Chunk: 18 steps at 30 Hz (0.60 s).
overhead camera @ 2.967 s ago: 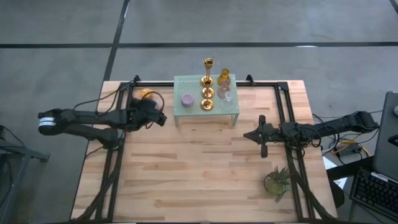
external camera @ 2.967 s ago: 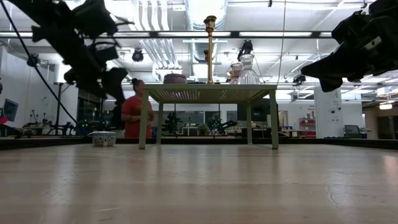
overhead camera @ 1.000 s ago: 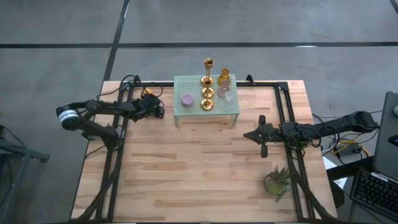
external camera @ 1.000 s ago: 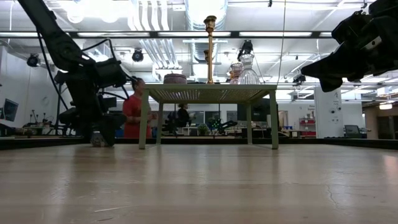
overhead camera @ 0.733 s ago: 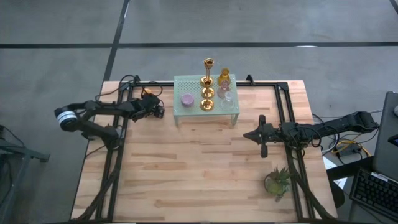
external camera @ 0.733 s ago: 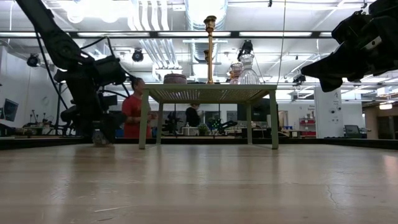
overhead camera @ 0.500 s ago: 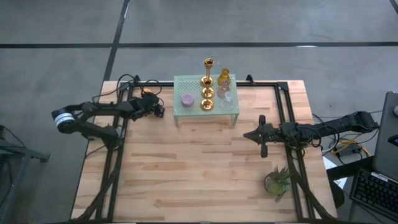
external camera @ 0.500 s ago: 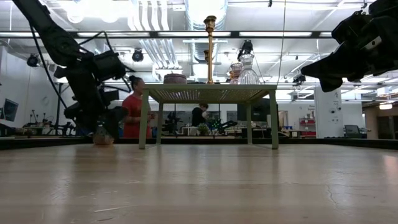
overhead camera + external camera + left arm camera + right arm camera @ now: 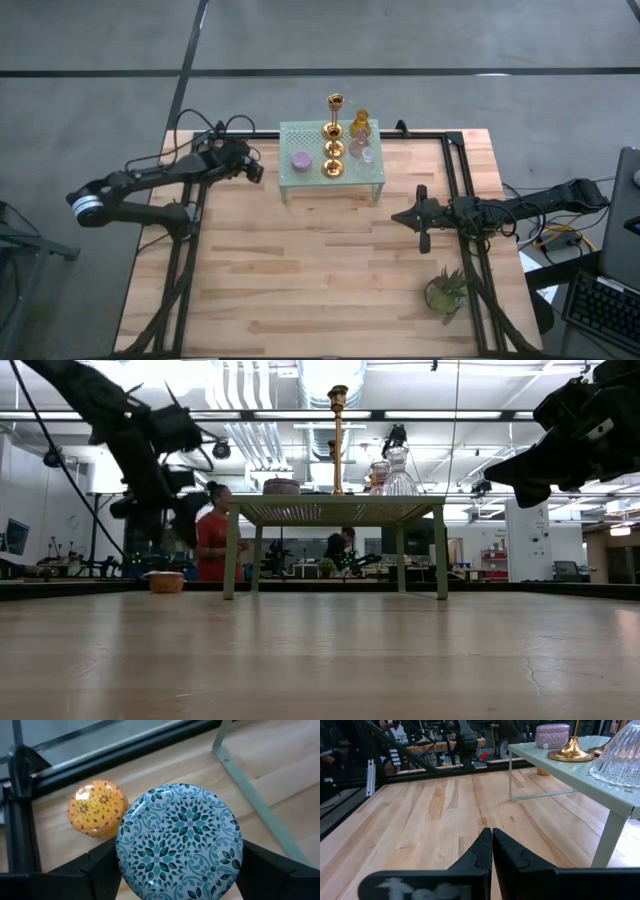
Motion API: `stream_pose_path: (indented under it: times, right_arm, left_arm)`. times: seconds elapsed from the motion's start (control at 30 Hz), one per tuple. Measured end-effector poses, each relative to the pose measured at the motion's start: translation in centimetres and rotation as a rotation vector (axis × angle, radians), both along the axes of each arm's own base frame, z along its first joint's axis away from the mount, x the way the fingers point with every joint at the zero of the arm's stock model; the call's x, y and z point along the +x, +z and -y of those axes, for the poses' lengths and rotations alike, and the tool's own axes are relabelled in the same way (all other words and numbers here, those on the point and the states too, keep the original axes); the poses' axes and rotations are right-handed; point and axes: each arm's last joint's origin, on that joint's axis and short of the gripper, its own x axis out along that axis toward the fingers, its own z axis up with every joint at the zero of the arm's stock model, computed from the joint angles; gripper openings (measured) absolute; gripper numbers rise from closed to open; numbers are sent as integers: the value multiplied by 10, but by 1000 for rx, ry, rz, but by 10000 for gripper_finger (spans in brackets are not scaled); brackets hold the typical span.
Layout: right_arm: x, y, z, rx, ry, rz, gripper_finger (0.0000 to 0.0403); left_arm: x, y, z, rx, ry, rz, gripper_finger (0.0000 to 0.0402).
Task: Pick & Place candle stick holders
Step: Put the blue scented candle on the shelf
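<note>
Left gripper [image 9: 180,870] clenched on round blue-and-white leaf-patterned cup [image 9: 180,840], above table beside orange speckled cup [image 9: 96,808]. Right gripper [image 9: 491,840] pressed closed, empty.

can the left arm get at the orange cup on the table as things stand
Probably not right away: the left gripper is shut on the blue patterned cup. The orange cup sits just beside it on bare wood, otherwise unobstructed.

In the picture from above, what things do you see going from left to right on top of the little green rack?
On the green rack: purple cup → the gold holders, lined up front to back → clear cup, with the amber cup behind it.
</note>
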Motion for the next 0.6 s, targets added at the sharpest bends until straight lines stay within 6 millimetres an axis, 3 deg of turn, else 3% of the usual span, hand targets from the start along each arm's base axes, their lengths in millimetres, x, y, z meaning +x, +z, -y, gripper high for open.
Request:
stream_pose_path:
  times: [0.27, 0.47, 0.6]
  right_arm:
    - [0, 0, 0, 0, 0, 0, 9]
    - [0, 0, 0, 0, 0, 0, 9]
    - [0, 0, 0, 0, 0, 0, 9]
  left_arm:
    - [8, 54, -5, 83, -82, 33, 310]
    - [26, 96, -17, 133, -135, 121, 310]
    - [42, 113, -27, 144, -173, 143, 310]
